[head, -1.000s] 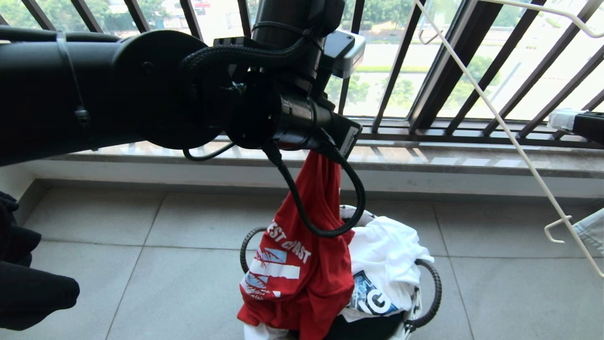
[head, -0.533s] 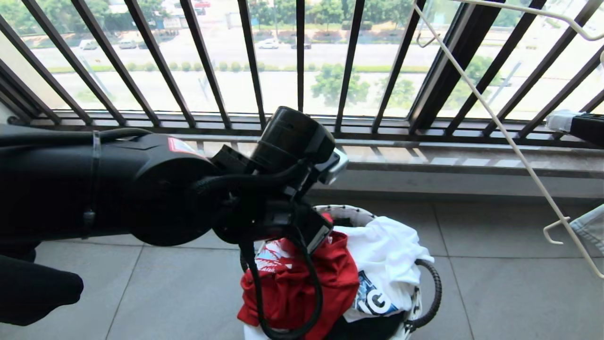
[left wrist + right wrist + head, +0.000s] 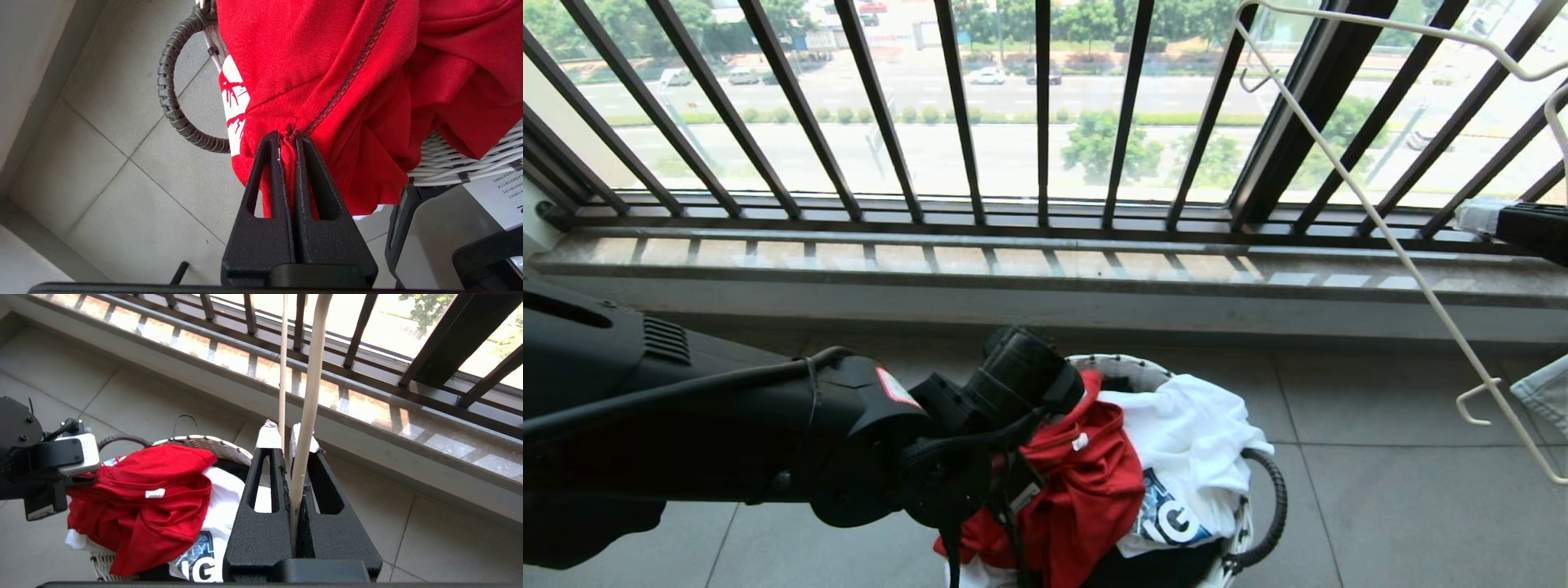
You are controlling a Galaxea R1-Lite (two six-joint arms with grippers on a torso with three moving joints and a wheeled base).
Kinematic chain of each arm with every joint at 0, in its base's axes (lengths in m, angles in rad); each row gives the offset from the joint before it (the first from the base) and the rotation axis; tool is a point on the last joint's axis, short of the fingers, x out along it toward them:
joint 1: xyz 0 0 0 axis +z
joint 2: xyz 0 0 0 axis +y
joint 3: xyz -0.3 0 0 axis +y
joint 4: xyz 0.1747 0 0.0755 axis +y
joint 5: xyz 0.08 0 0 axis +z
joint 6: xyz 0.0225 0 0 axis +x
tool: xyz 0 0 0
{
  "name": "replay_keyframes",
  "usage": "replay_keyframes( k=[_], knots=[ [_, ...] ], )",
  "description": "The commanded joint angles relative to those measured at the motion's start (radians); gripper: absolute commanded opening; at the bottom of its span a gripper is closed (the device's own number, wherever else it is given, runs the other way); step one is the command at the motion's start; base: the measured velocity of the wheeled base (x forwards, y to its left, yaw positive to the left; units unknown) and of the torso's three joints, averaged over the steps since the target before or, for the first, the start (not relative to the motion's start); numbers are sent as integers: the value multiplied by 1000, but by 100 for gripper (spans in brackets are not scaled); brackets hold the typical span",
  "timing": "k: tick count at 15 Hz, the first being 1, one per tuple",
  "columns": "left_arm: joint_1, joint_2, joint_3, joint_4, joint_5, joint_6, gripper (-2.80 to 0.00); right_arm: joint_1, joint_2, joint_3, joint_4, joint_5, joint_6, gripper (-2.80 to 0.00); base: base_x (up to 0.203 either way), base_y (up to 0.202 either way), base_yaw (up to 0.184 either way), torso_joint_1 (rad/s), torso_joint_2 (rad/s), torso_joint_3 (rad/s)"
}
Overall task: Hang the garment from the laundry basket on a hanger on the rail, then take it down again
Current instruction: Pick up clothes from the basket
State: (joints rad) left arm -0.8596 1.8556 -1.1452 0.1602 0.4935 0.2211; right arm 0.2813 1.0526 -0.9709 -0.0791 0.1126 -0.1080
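Note:
The red garment lies heaped on the laundry basket, spilling over its near side. My left arm reaches down to it; in the head view its wrist hides the fingers. In the left wrist view my left gripper is shut on a seam fold of the garment beside the basket's black loop handle. My right gripper is shut on the thin cream hanger, held up at the right. The rail is out of view.
A white printed T-shirt and something black fill the rest of the basket. The barred window railing and stone sill run behind it. Dark cloth sits at the left edge and pale blue fabric at the right edge.
My left arm has dropped from high in front of the window to the basket. The garment, which hung stretched from the gripper, now lies bunched on the basket. The right arm has stayed put.

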Motion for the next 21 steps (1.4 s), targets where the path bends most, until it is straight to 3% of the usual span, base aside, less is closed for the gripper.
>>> replay_keyframes(
  k=[1,4,5,10,14,15,17,21],
  knots=[
    [10,-2,16,1,17,3,-280,0,6,0,-1,1,-1,-280,0,0,0,0,0,0],
    [20,-50,16,-40,20,5,-280,0,4,-2,-1,1,-1,-280,0,0,0,0,0,0],
    [20,-70,15,-52,20,6,0,-1,4,-2,-1,1,-1,-280,0,0,0,0,0,0],
    [20,-170,27,-60,11,-14,0,-1,-2,-3,-1,1,-1,-280,0,0,0,0,0,0],
    [16,-194,69,-59,10,-99,0,-1,-5,-4,-1,1,-1,-280,0,0,0,0,0,0],
    [3,-208,85,-59,8,-117,-280,-1,-5,-5,-1,1,-1,-280,0,0,0,0,0,0],
    [-34,-231,114,-56,7,-148,-280,-1,-5,-5,-1,1,-1,-280,0,0,0,0,0,0],
    [-36,-232,164,-54,11,-152,-280,-1,-5,-5,-1,0,-1,-280,0,0,0,0,0,0]
  ],
)
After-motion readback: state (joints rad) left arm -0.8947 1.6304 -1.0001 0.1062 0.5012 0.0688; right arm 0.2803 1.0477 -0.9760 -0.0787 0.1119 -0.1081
